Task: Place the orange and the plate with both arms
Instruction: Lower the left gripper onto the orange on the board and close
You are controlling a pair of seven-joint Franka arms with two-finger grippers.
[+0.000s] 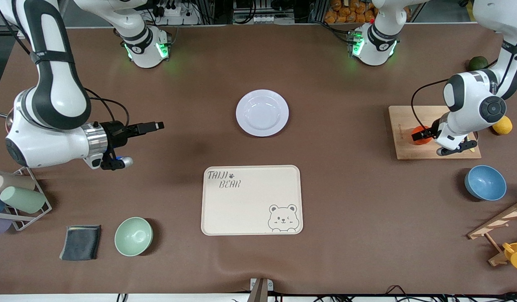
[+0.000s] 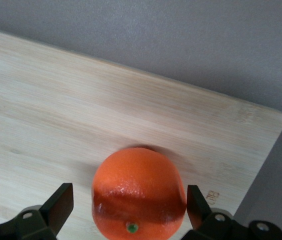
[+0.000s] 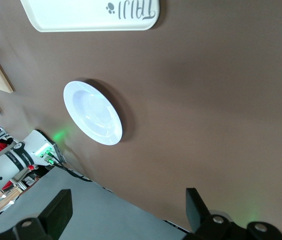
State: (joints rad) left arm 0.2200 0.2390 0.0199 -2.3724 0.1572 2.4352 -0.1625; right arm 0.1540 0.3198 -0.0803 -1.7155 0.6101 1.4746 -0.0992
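Note:
The orange (image 1: 422, 141) sits on a wooden cutting board (image 1: 413, 119) toward the left arm's end of the table. My left gripper (image 1: 423, 135) is low over the board, open, with one finger on each side of the orange. In the left wrist view the orange (image 2: 138, 192) lies between the fingers of the gripper (image 2: 128, 199), with small gaps. The plate (image 1: 262, 113) lies empty at mid-table, also seen in the right wrist view (image 3: 92, 113). My right gripper (image 1: 159, 125) hangs open and empty above the table toward the right arm's end (image 3: 128, 205).
A cream bear tray (image 1: 251, 200) lies nearer the camera than the plate. A lemon (image 1: 502, 125) and a dark green fruit (image 1: 478, 63) lie beside the board. A blue bowl (image 1: 485, 182), green bowl (image 1: 133, 236), dark cloth (image 1: 80, 242), cup rack (image 1: 19, 197) and wooden rack (image 1: 500, 222) stand around.

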